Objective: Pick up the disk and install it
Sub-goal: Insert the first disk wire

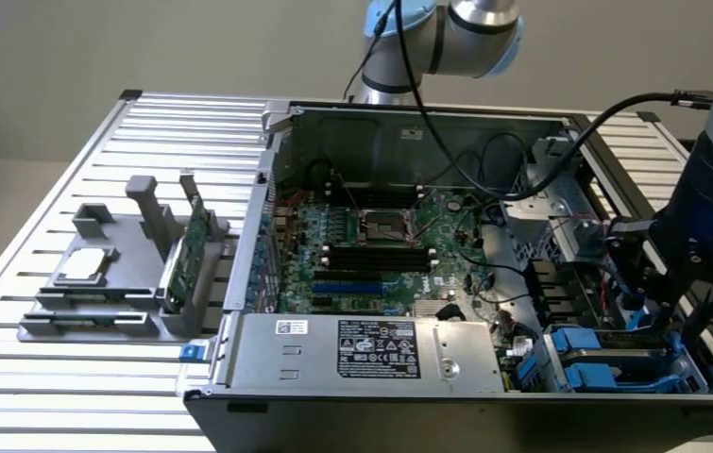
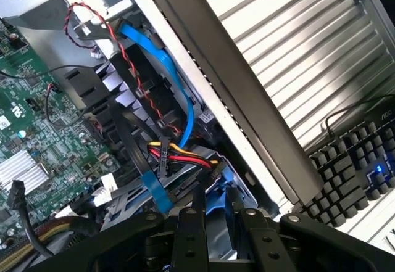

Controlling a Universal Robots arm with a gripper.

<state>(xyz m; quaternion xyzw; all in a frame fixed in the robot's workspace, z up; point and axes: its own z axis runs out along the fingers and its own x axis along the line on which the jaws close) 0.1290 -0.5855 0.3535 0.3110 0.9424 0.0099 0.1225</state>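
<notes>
While the slatted surface [image 1: 28, 377] carries the open computer case [image 1: 331, 118], the arm reaches into the case's near corner on the exterior view's right. The disk [image 1: 602, 359] sits low in the drive bay there, with the gripper [image 1: 643, 316] just above it; whether the jaws are clenched on it I cannot tell. A tilted disk could jam against the bay walls, or pinch the red-and-yellow power cable [image 2: 182, 156] and blue data cable [image 2: 162, 62] crowding that bay. The exterior view gives the whole case and a rack [image 1: 142, 274] beside it. The wrist view gives those cables and a keyboard [image 2: 355, 161] outside the case.
</notes>
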